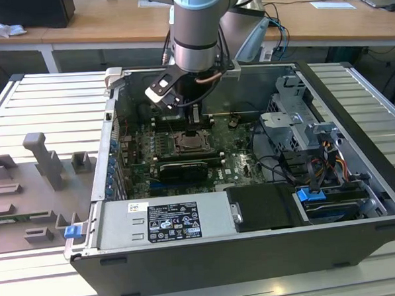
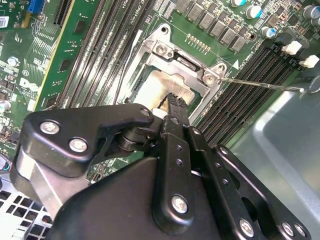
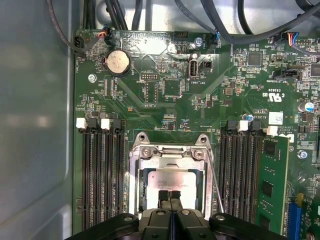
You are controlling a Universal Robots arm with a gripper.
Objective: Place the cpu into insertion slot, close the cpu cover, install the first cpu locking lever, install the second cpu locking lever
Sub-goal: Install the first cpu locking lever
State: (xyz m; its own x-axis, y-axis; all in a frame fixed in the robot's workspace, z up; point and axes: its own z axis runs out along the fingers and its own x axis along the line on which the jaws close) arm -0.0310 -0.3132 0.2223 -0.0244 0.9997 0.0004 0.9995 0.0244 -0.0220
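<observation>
Gripper (image 3: 170, 194) closed over cpu (image 3: 170, 178), inside cpu cover (image 3: 150, 161) frame.

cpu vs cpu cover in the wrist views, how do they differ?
The cpu is a solid pale plate; the cpu cover is a silvery frame with a cut-out centre. The cpu cover lies on top, while the cpu sits beneath and shows through the cut-out. The cpu cover is the wider one, its rim running outside the cpu's edges. Both are square, metallic and lie flat.

It looks like a robot lab: an open computer case (image 1: 256, 257) lies on a metal counter (image 1: 43, 109), with wooden desks (image 1: 111, 23) behind.
</observation>
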